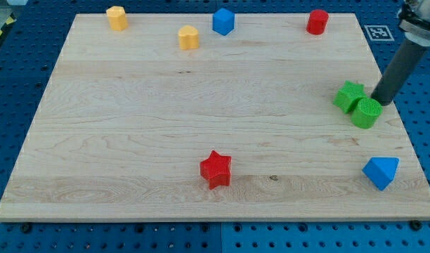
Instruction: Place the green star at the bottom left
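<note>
Where rod ends: green star (349, 95) just left of my tip (377, 102).

pale wooden board (131, 126) on blue perforated table (11, 63); fiducial tag (378, 32) at top right.

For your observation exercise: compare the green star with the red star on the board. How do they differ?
The green star is green; the red star is red. The green star sits at the view's right, touching a green cylinder beside my tip; the red star stands alone near the view's bottom. Both are star-shaped.

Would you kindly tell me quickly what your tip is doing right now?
My tip: no claw, holding nothing; beside the green cylinder block, right of the green star block.
</note>
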Robot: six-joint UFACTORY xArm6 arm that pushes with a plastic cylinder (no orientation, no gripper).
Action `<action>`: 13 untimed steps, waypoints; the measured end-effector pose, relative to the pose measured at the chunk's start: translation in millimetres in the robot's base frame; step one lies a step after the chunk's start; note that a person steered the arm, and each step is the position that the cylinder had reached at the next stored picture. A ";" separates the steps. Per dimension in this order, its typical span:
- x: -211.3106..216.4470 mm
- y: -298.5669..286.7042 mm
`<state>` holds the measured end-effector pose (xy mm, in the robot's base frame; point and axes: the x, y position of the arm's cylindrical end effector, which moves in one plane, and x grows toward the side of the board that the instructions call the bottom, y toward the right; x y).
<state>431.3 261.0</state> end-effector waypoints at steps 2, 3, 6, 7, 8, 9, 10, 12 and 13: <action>-0.1 -96.4; -0.1 -139.6; -1.9 -268.4; -5.5 -311.3; -5.5 -354.0; -4.2 -386.6; 8.9 -391.4; 9.6 -344.3; 16.2 -330.2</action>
<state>447.5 -69.2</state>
